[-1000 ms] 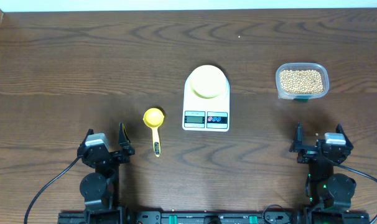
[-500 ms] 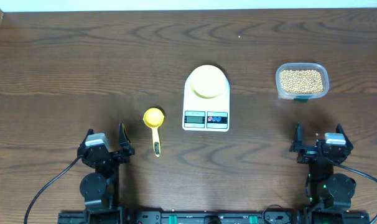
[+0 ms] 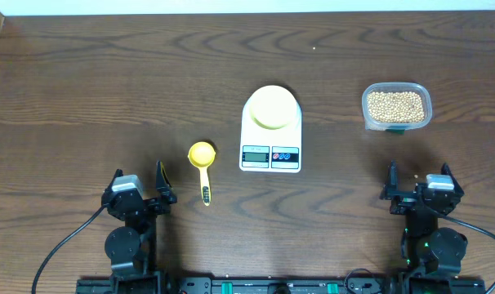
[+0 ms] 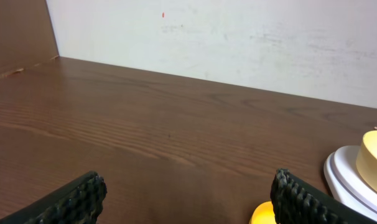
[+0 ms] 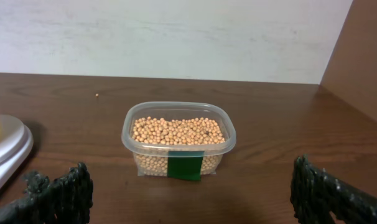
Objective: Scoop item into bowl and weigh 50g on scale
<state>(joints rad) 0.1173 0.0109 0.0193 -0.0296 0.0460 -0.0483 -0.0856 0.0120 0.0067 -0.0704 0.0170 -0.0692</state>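
On my left wrist feed, the left gripper (image 4: pixel 188 200) has its jaws spread wide, and I see only bare table (image 4: pixel 176 134) between the two dark ribbed fingertips (image 4: pixel 76 199). At the right edge sits the scale (image 4: pixel 339 177), with the bowl (image 4: pixel 376 155) on its platform, both cut off by the frame. A sliver of yellow scoop (image 4: pixel 263 215) shows just beside my right fingertip. A white wall (image 4: pixel 238 37) closes the far side.

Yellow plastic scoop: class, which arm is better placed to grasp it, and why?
Left. The yellow plastic scoop lies close beside the open left gripper; the open right gripper sits beyond the white kitchen scale.
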